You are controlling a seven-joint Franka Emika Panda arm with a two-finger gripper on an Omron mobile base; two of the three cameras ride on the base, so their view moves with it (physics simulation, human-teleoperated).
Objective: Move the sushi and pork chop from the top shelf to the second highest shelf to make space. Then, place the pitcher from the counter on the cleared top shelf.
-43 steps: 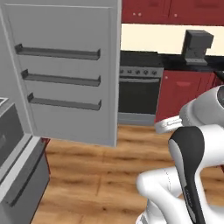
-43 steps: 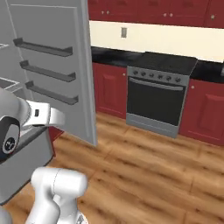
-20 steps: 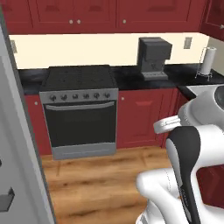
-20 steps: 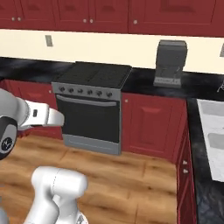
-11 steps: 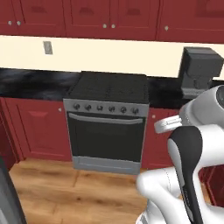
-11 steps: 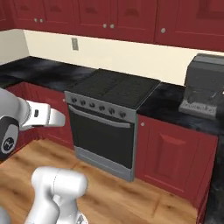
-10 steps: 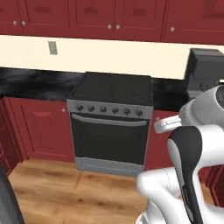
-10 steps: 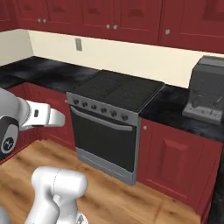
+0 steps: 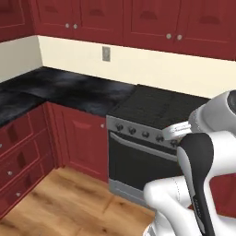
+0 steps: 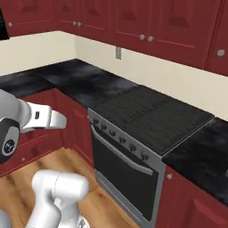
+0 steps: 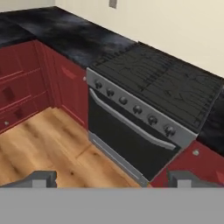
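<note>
Two finger tips of the gripper [image 11: 112,179] stood wide apart at frame bottom, empty, stove [image 11: 148,109] centre, counter [image 11: 65,33] upper left.

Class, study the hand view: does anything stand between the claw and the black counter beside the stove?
Nothing visible does. The open claw looks across bare wooden floor to the counter, whose red cabinet fronts face it. The stove stands beside that stretch of counter, not in front of it.
</note>
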